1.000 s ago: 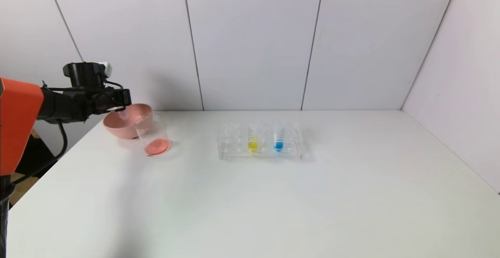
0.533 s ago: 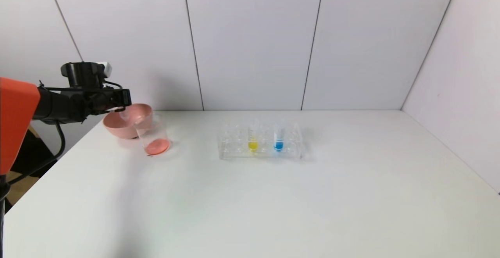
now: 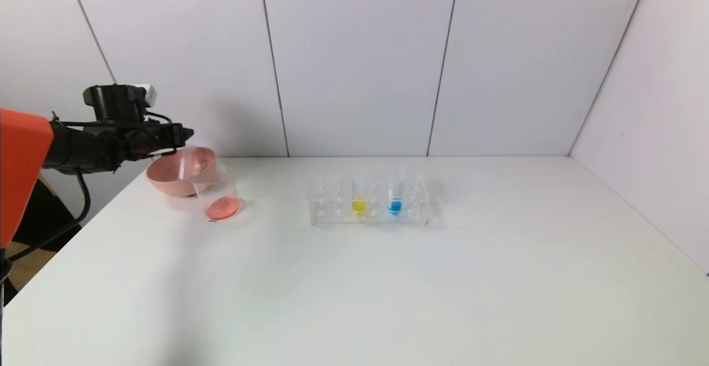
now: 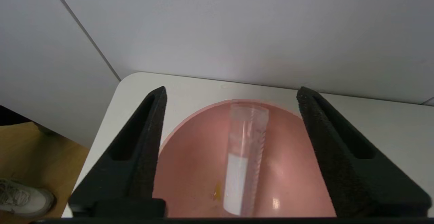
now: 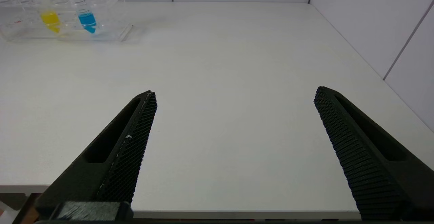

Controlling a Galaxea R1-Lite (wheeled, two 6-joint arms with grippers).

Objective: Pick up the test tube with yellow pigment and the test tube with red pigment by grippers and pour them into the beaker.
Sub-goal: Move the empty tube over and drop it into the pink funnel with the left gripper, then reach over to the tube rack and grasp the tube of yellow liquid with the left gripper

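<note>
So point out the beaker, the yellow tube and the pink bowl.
beaker [image 3: 217, 191]: head view, clear wall.
yellow tube [image 3: 358, 206]: head view, yellow tip.
pink bowl [image 3: 166, 180]: head view, outer wall.

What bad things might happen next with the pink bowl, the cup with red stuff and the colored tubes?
1. The beaker with red liquid stands close beside the pink bowl, just below the open left tool; a low swing might tip it.
2. The yellow tube sits near the blue tube in the rack; the wide-open right tool might bump or grab the wrong one.
</note>
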